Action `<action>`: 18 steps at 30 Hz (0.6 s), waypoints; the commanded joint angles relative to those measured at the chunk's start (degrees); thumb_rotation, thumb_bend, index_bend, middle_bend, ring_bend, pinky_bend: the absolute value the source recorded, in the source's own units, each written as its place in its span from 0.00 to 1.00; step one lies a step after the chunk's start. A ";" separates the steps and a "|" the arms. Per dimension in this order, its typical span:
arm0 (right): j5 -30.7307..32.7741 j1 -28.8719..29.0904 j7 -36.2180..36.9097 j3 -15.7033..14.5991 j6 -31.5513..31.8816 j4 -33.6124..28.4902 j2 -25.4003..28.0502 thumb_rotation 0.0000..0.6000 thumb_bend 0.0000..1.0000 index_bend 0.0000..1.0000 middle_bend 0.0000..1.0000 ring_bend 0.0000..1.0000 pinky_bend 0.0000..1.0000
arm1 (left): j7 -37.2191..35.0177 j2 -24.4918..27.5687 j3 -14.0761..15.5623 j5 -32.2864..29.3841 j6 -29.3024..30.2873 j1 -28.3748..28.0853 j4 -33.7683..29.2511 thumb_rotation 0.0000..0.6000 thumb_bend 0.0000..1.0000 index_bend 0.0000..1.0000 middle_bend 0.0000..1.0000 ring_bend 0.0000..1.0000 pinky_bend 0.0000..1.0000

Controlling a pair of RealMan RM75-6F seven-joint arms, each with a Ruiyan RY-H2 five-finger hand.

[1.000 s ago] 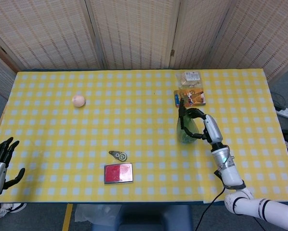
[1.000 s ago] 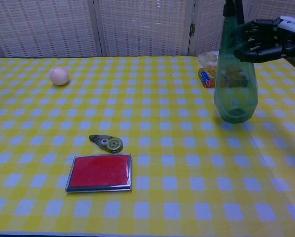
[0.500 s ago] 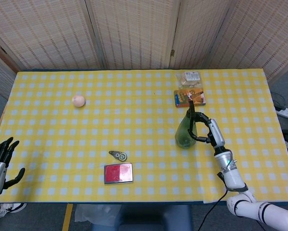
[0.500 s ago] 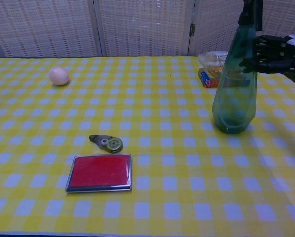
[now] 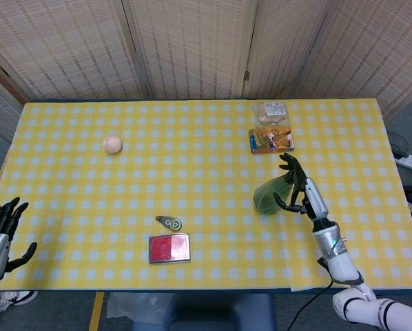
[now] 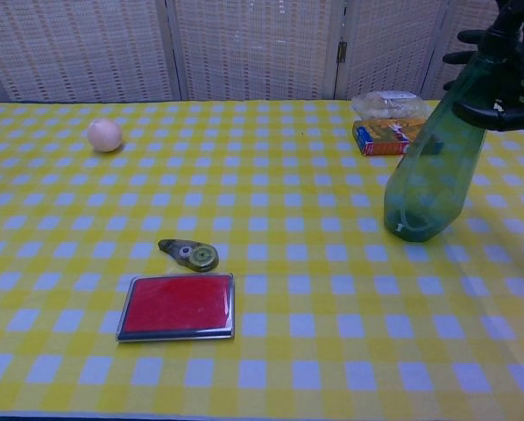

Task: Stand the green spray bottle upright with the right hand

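**Fingers around the leaning spray bottle**

Fingers (image 6: 472, 37) of the right hand (image 5: 297, 187) are spread at the upper part of the one green spray bottle (image 6: 433, 167), with dark fingertips showing on both sides of its neck; whether they truly clamp it cannot be told. The bottle's base rests on the table (image 5: 192, 145), on the right half, while its top leans to the right toward the hand, so it is tilted and not upright. In the head view the bottle (image 5: 268, 195) shows as a green shape just left of the hand.

The left hand (image 5: 1, 231) hangs off the near left corner of the table, its fingers apart and holding nothing.

Six things lie on the yellow checked cloth. One round pale ball (image 5: 112, 143) sits far left. One small green tape dispenser (image 6: 190, 254) lies near the middle, and one flat red case (image 6: 178, 306) lies just nearer than it. One orange and blue box (image 5: 271, 140) lies beyond the bottle, and one clear snack packet (image 5: 271, 109) lies just beyond that box.
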 commanded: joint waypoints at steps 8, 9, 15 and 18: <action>-5.62 -6.54 -6.79 -4.40 10.66 -0.23 3.71 1.00 0.37 0.00 0.07 0.12 0.00 | 0.20 0.04 0.13 0.57 0.54 0.16 -0.02 1.00 0.38 0.00 0.00 0.04 0.00; -6.09 -7.67 -7.84 -4.81 12.54 0.03 3.85 1.00 0.37 0.00 0.07 0.12 0.00 | 0.25 0.01 0.15 0.63 0.58 0.16 0.00 1.00 0.38 0.00 0.00 0.04 0.00; -4.78 -10.47 -10.67 -4.22 16.05 1.34 5.09 1.00 0.37 0.00 0.07 0.12 0.00 | 1.01 -0.29 0.12 0.44 0.15 -0.03 -0.01 1.00 0.38 0.00 0.00 0.04 0.00; -3.35 -9.43 -10.36 -3.23 13.43 0.90 5.93 1.00 0.37 0.00 0.07 0.11 0.00 | 1.46 -0.44 0.07 0.28 -0.08 -0.14 -0.21 1.00 0.38 0.00 0.00 0.04 0.00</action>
